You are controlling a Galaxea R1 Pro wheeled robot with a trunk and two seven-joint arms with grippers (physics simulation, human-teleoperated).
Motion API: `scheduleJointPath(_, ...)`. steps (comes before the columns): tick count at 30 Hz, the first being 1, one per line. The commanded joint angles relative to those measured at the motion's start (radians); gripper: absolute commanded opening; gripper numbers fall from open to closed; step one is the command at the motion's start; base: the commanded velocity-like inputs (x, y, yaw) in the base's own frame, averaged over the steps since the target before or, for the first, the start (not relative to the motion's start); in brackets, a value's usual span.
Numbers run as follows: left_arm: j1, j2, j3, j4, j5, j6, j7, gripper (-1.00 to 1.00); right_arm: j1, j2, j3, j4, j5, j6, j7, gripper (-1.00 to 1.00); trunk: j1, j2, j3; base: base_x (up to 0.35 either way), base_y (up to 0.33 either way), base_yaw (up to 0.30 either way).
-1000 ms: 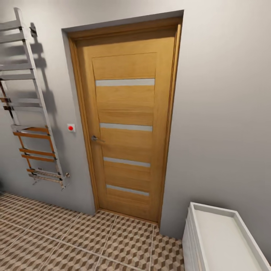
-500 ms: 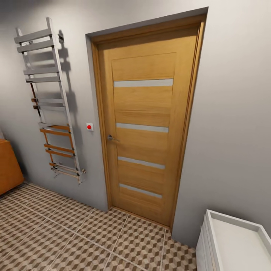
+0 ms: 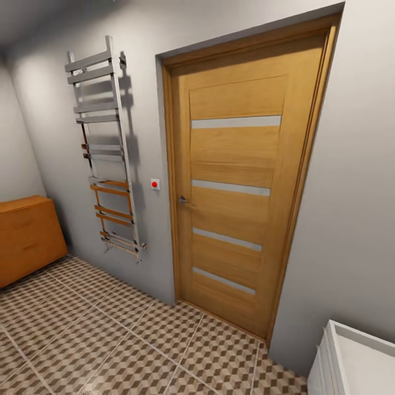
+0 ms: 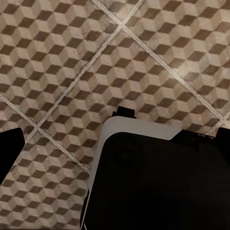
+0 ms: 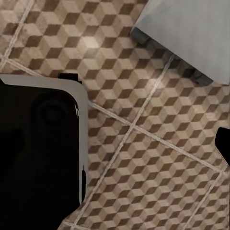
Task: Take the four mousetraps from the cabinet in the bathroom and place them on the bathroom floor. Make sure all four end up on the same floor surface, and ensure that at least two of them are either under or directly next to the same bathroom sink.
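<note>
The orange-brown wooden cabinet point(image 3: 27, 236) stands against the left wall, its drawer fronts shut as far as I can see. The mousetraps and the sink are out of view. The bathroom floor point(image 3: 109, 334) with its cube-pattern tiles spreads between me and the cabinet, and it also lies below both wrist cameras point(image 4: 72, 62) point(image 5: 158, 143). A dark tip at the edge of the left wrist view point(image 4: 9, 153) and another in the right wrist view point(image 5: 223, 143) may be fingers. I cannot tell how the jaws stand.
A shut wooden door point(image 3: 241, 192) faces me, with a chrome towel radiator point(image 3: 104, 148) on the wall to its left. A white drawer unit point(image 3: 356, 362) stands at the lower right, its corner also in the right wrist view point(image 5: 191, 33). My dark base point(image 4: 153, 182) shows below the wrists.
The head camera has swung left: door and radiator slid to the right in the picture, the white unit has nearly left it, and the orange cabinet has come into view at the left.
</note>
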Motion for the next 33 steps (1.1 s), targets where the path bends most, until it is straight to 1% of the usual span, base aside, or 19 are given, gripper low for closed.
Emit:
scheduleJointPath(1,-0.001,0.000,-0.006,0.001,0.008,-0.003,0.002,1.00,-0.001,0.000,-0.008,0.003,0.011,-0.005,-0.003,1.00,0.000,-0.002,-0.002,0.000,0.000,0.267)
scheduleJointPath(33,-0.001,0.000,-0.006,0.001,0.008,-0.006,0.002,1.00,-0.001,0.000,-0.008,0.003,0.011,-0.007,-0.004,1.00,0.000,-0.002,0.000,0.000,0.000,0.267)
